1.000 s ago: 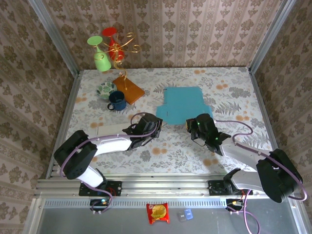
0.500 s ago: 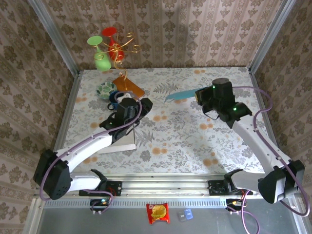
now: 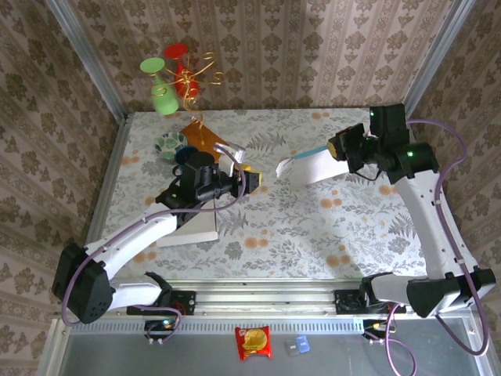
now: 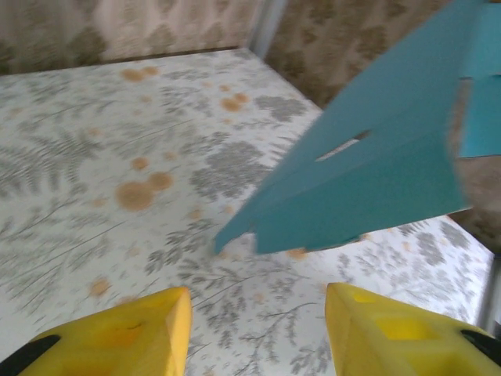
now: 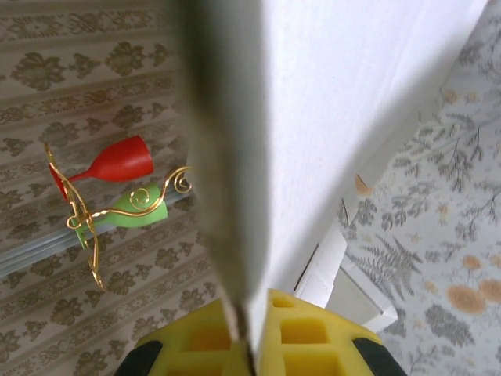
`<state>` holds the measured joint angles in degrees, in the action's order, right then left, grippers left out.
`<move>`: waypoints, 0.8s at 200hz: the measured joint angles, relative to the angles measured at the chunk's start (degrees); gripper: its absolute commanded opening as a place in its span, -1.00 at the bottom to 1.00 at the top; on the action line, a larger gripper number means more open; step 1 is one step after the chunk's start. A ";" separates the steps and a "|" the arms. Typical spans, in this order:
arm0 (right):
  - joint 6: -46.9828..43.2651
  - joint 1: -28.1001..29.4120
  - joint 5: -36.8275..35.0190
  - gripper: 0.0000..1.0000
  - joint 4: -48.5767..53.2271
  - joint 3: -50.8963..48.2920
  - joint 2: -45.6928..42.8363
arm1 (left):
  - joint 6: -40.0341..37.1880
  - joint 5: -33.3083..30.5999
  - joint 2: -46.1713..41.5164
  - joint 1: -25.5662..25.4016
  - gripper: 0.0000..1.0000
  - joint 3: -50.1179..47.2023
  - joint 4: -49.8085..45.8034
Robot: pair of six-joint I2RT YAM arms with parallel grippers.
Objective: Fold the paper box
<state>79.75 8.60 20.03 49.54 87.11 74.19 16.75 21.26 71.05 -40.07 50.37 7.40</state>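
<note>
The flat paper box (image 3: 311, 168), teal on one face and white on the other, hangs tilted above the table's middle right. My right gripper (image 3: 341, 149) is shut on its right edge; in the right wrist view the white sheet (image 5: 352, 102) rises from between the yellow fingers (image 5: 329, 345) of the gripper (image 5: 254, 333). My left gripper (image 3: 246, 179) stands open to the left of the box, apart from it. In the left wrist view the teal box (image 4: 376, 164) floats beyond the gripper (image 4: 258, 329), with only table between its fingertips (image 4: 133, 333).
A white tray-like box (image 3: 194, 228) lies under the left arm. At the back left are a blue mug (image 3: 183, 157), a patterned bowl (image 3: 167, 142), an orange book (image 3: 210, 141) and a gold stand (image 3: 192, 78) holding red and green cups. Walls close three sides.
The right arm has lifted the paper box off the table and carried it up and to the right. The left arm has swung back and its gripper has opened.
</note>
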 measured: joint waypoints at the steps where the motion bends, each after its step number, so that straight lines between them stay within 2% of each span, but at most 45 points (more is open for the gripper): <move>1: 0.07 0.00 0.09 -1.00 0.02 0.07 0.13 | -0.09 0.22 0.02 -0.02 0.02 0.00 0.07; 21: 1.27 -0.33 2.34 -1.00 0.31 3.10 6.45 | -2.49 4.81 1.57 -0.07 0.13 -0.04 2.62; 43: 2.05 -0.59 4.15 -1.00 -2.03 6.84 16.04 | -4.70 6.84 3.98 0.07 0.18 -0.07 4.13; 71: 2.54 -0.63 5.51 -1.00 -3.32 10.29 25.35 | -8.17 4.13 7.02 0.61 0.24 0.02 3.08; 110: 2.73 -0.63 7.26 -1.00 -4.42 10.62 27.10 | -14.08 -1.75 9.44 1.29 0.26 2.38 0.74; 160: 3.17 -0.61 8.52 -1.00 -7.23 8.79 27.10 | -21.40 -4.68 19.26 1.57 0.21 8.37 0.44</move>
<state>82.91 7.99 28.56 42.30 95.90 101.30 -4.64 16.58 90.30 -38.50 58.74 7.84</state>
